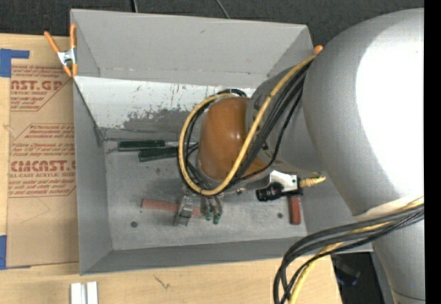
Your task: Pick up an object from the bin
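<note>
My gripper (198, 210) is low over the bin floor, near the front middle, under the orange wrist cover. A flat reddish-brown stick (158, 205) lies on the floor just to its left, its right end close to the gripper. A small grey piece (183, 216) and a small green piece (214, 215) sit right at the gripper's tip; whether they are held or just lie there I cannot tell.
Two dark green pen-like tools (147, 149) lie by the back left wall. A short red-brown block (295, 211) and a black-and-white piece with a yellow tip (279, 187) lie at the right. The arm and its cables cover the bin's right half.
</note>
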Controlling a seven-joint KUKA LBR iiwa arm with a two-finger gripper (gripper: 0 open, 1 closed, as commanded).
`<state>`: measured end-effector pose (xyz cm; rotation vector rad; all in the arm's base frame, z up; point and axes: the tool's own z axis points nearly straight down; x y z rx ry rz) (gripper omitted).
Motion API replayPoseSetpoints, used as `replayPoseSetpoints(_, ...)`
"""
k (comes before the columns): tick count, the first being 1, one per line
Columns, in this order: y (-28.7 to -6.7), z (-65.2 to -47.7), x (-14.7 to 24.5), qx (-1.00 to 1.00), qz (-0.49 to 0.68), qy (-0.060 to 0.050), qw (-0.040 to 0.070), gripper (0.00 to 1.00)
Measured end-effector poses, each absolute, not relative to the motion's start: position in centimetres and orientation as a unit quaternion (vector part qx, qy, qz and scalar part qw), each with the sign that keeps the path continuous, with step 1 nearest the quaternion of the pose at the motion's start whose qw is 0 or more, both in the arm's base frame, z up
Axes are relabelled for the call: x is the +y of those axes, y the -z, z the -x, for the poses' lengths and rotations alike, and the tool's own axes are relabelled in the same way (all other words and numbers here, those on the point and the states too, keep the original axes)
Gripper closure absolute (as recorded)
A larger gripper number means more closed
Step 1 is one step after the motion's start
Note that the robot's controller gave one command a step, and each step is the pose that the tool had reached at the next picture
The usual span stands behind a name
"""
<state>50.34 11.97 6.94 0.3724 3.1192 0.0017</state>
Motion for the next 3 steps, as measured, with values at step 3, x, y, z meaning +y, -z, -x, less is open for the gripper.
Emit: replayPoseSetpoints(3,-7.46,-50.21,11.96,0.993,-0.119,0.0,-0.002,1.0)
